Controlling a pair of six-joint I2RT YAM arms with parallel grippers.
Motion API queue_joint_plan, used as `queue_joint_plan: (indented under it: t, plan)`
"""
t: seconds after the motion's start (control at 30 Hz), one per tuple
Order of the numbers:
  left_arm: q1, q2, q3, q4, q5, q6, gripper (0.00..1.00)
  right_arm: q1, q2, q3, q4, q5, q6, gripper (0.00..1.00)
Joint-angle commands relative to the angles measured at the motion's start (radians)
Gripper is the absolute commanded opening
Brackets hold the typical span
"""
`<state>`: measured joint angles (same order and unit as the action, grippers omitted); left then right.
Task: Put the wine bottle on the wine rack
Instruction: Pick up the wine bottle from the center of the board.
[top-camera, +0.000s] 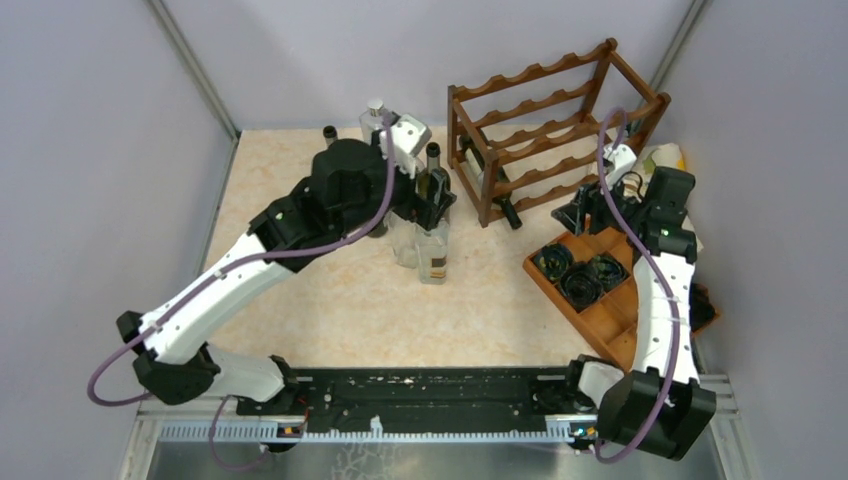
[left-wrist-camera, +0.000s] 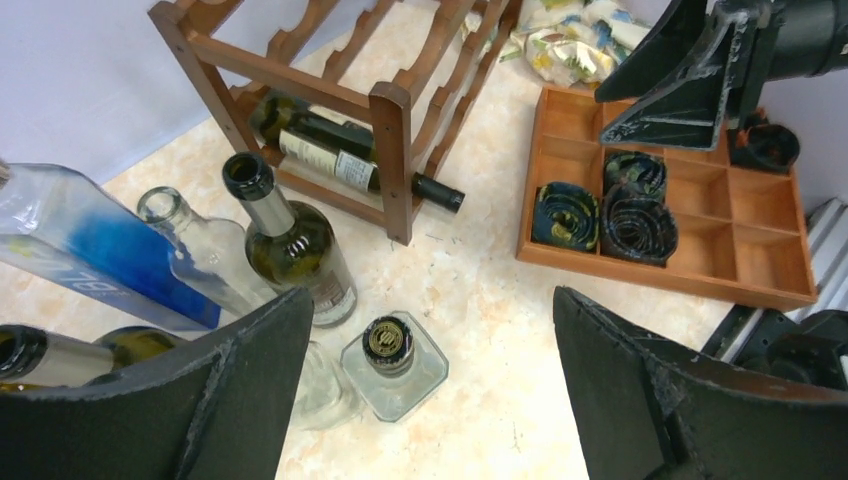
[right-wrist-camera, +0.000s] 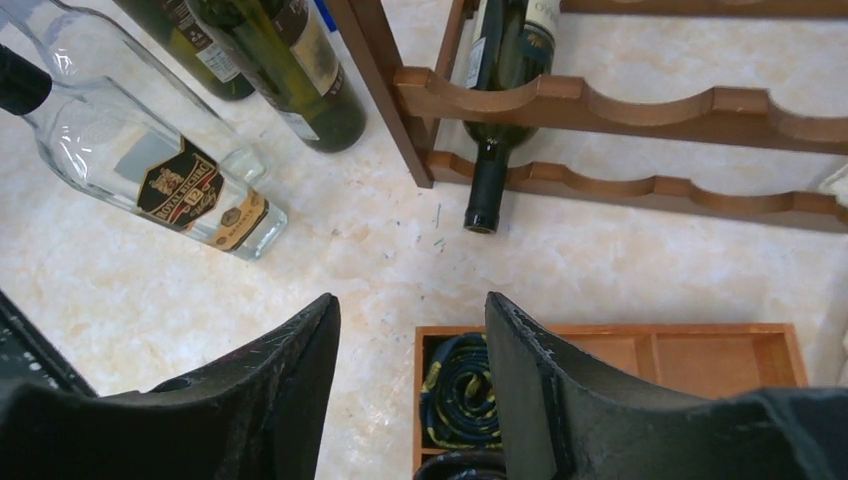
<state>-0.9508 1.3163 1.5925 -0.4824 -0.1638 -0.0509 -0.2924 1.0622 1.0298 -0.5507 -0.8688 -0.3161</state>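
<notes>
The left gripper (top-camera: 432, 205), jaws wide and empty, hangs over the green wine bottle (left-wrist-camera: 287, 245). It stands upright among other standing bottles (left-wrist-camera: 195, 250) just beyond the fingertips, with the wine rack (top-camera: 540, 130) near on its right. The right gripper (right-wrist-camera: 412, 300), jaws partly apart and holding nothing, hovers before the rack's lowest tier, where another bottle (right-wrist-camera: 500, 60) lies. The left arm looks the nearer for the pick.
</notes>
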Motion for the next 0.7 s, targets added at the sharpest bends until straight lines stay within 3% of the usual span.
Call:
queue_joint_plan:
  t: [0.0,0.1,0.17,0.4,0.67]
  plan:
    - [0.004,0.118,0.132,-0.171,0.024,0.0,0.94,-0.006,0.039,0.071,-0.037,-0.048,0.013,0.58]
    - [0.004,0.202,0.236,-0.259,0.031,-0.045,0.91,-0.007,0.07,0.097,-0.069,-0.051,0.012,0.8]
    - [0.004,0.244,0.293,-0.289,0.019,-0.079,0.88,-0.007,0.099,0.128,-0.097,-0.049,0.004,0.89]
    - [0.004,0.409,0.542,-0.566,-0.074,-0.173,0.8,-0.007,0.159,0.18,-0.228,0.012,-0.025,0.92]
    - [0.004,0.422,0.524,-0.645,-0.144,-0.208,0.82,-0.007,0.042,0.03,-0.102,-0.002,0.052,0.92]
